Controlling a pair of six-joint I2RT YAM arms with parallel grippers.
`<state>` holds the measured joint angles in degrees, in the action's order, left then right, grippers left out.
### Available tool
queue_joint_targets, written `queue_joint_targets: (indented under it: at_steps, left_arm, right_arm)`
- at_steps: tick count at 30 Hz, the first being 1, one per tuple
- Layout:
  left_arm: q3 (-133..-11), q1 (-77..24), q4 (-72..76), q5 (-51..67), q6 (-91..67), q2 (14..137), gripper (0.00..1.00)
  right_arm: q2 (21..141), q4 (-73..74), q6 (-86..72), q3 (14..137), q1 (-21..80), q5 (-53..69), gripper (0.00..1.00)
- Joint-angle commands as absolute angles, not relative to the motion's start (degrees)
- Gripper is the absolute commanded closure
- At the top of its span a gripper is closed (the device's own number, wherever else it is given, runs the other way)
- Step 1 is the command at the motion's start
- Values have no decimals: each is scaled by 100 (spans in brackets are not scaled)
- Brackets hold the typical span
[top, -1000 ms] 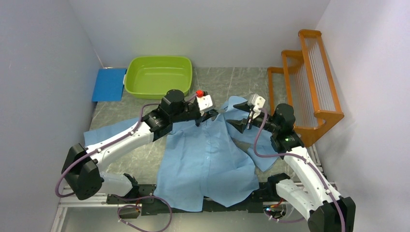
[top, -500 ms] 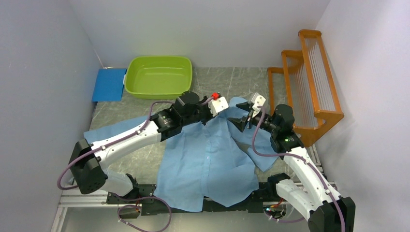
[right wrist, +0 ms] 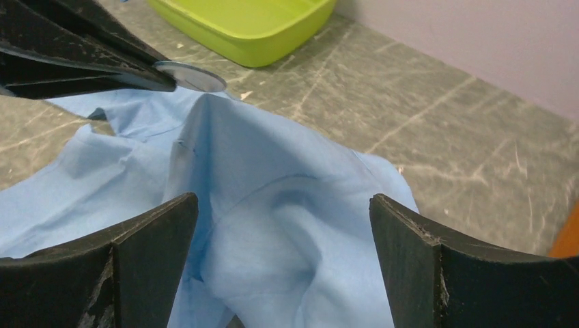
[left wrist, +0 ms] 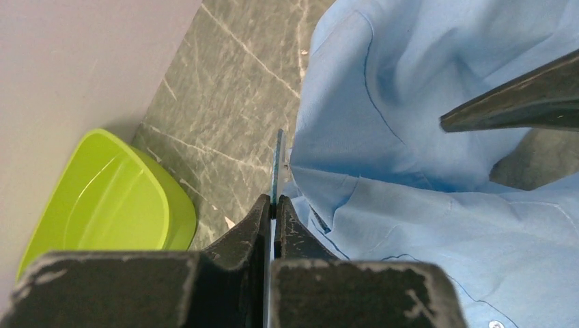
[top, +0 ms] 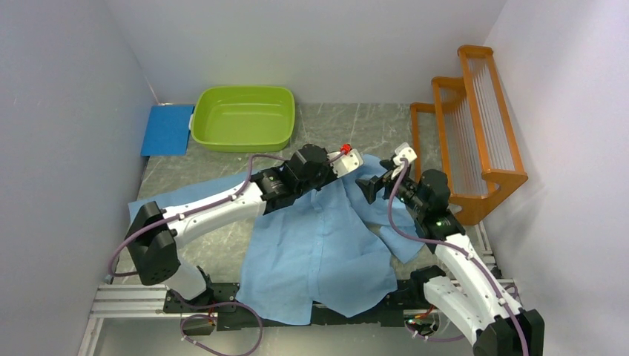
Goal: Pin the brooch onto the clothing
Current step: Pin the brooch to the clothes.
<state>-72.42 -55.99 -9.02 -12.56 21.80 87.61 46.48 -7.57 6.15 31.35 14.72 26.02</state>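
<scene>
**Brooch held at collar; right claw empty**

Top view: the shirt [top: 319, 245] lies spread on the veined grey table [top: 356, 126], and both arms meet at its collar.

Left wrist: the left gripper [left wrist: 274, 201] is clamped tight on the brooch [left wrist: 277, 160], a thin disc seen edge-on just beside the cloth edge, apparently ready for pinning.

Right wrist: the right gripper [right wrist: 281, 205] is spread wide and empty. It straddles a raised fold of thin woven cloth, probably to steady it.

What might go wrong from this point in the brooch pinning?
1. The left hand pinches the brooch only by its edge, at the fingertips; pressing it into cloth could twist or drop it.
2. The right hand is open over the shirt, holding nothing, so the loose raised cloth may slide away from the brooch.
</scene>
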Motion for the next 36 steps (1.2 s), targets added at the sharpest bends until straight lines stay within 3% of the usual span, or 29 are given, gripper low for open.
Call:
queue_joint_targets:
  at_steps: [1,8,11,16,22,25,28,33,36]
  left_arm:
    - [-7456,-5645,-755,-1795,2126,8950,97]
    - [-7581,-5665,-711,-2468,1713,9476,97]
    - [-7757,-5694,-885,-2678,1508,9747,97]
    - [-7472,-6001,-250,-3292,1885,9915,97]
    - [-7103,-6485,666,-4222,2651,10024,71]
    - [-6947,-6741,1169,-4497,3130,10070,44]
    - [-6893,-6904,1235,-4551,3262,10053,26]
    - [-6983,-7009,672,-4196,2743,9791,8]
    - [-7024,-7039,175,-3737,2183,9481,6]
  right_arm:
    - [4156,-1463,-362,2705,1459,1432,0]
    - [3772,-1236,-1468,2635,1434,112,0]
    - [3766,-542,-2744,2784,1422,-1156,0]
    - [3745,-99,-2979,2910,1385,-1168,0]
    - [3987,426,-3241,3111,1329,-1133,0]
    - [4078,573,-3297,3186,1293,-1153,0]
    - [4147,743,-3387,3283,1248,-1247,0]
    - [4254,829,-3378,3363,1147,-996,0]
    - [4341,905,-3368,3416,1101,-819,0]
